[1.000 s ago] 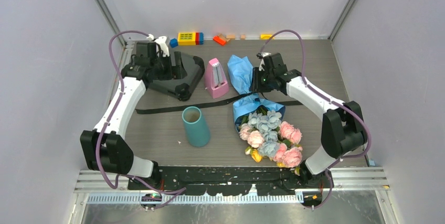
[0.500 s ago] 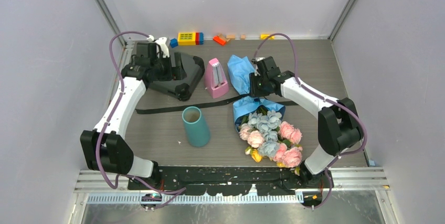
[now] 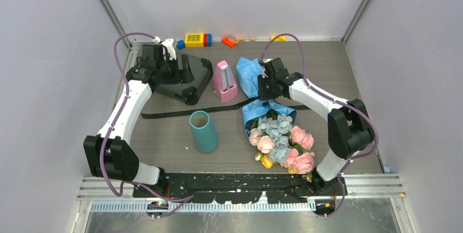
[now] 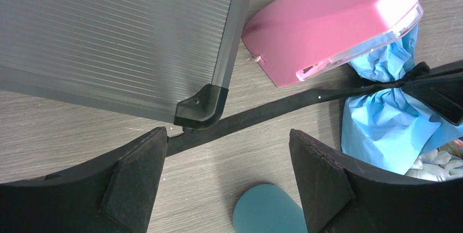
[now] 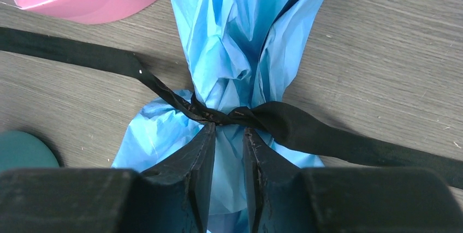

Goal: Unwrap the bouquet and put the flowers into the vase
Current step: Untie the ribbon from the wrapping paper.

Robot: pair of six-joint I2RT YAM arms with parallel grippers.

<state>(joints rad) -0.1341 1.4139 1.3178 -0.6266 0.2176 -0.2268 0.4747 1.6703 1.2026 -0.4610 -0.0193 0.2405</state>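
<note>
The bouquet lies at centre right, its pink, pale blue and yellow flowers pointing toward the near edge. Blue paper wrap is gathered at the neck by a black ribbon whose long tail trails left across the table. My right gripper sits over the neck, fingertips at the ribbon knot. The jaws stand a narrow gap apart, and blue paper shows in that gap. The teal vase stands upright left of the bouquet. My left gripper hovers wide open over the table beside the grey case, holding nothing.
A grey ribbed case lies at the back left under my left arm. The pink metronome stands between it and the wrap. Coloured toy blocks line the back wall.
My right gripper has moved down over the bouquet's neck and its jaws have narrowed. The left arm, vase and flowers have not moved.
</note>
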